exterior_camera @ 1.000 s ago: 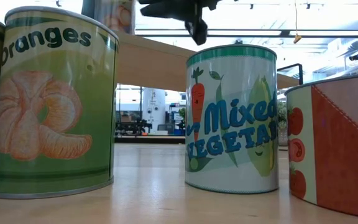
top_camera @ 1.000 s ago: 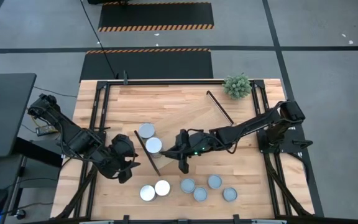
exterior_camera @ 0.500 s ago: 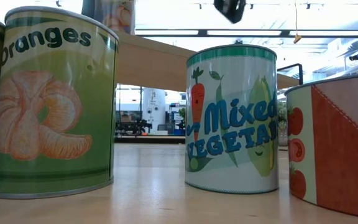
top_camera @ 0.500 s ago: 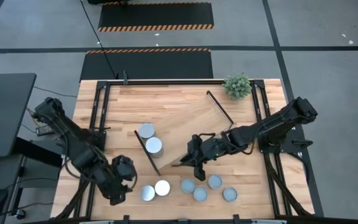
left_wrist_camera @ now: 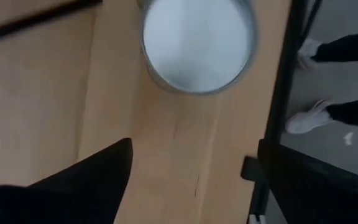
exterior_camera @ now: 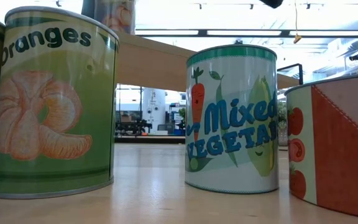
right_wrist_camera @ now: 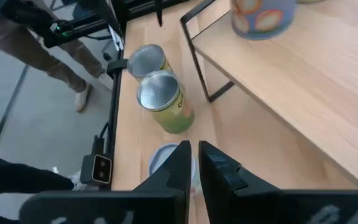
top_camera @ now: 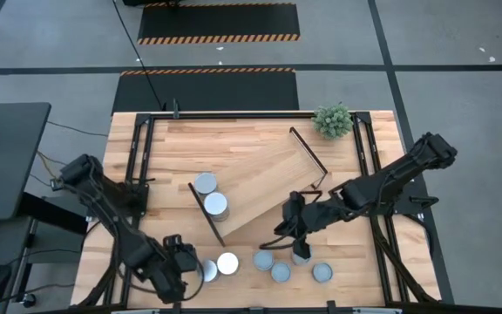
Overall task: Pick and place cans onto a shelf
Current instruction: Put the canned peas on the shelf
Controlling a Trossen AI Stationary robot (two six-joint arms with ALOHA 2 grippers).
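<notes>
The light-wood shelf [top_camera: 260, 187] lies slanted across the table with two cans [top_camera: 205, 183] [top_camera: 215, 205] standing at its left end. Two white-topped cans [top_camera: 227, 263] stand near the front edge. Several blue-grey-topped cans [top_camera: 281, 272] stand to their right. My left gripper [top_camera: 184, 264] is open just left of the left white-topped can [left_wrist_camera: 197, 43], not touching it. My right gripper [top_camera: 298, 247] is shut and held above a blue-grey-topped can [right_wrist_camera: 165, 159], partly hiding it. In the low view only its tip [exterior_camera: 272, 2] shows, high above the labelled cans [exterior_camera: 232, 118].
A small green plant [top_camera: 333, 120] stands at the far right corner. Black frame rails [top_camera: 138, 174] run along the table's left and right sides. A person's legs and shoes [left_wrist_camera: 309, 118] show beyond the table edge. Bare wood lies in front of the shelf.
My left gripper has moved toward the table's near edge, up to the white-topped cans. My right gripper has moved from the shelf's front edge toward the table's right and near edges, to above the blue-grey-topped cans. No can has moved.
</notes>
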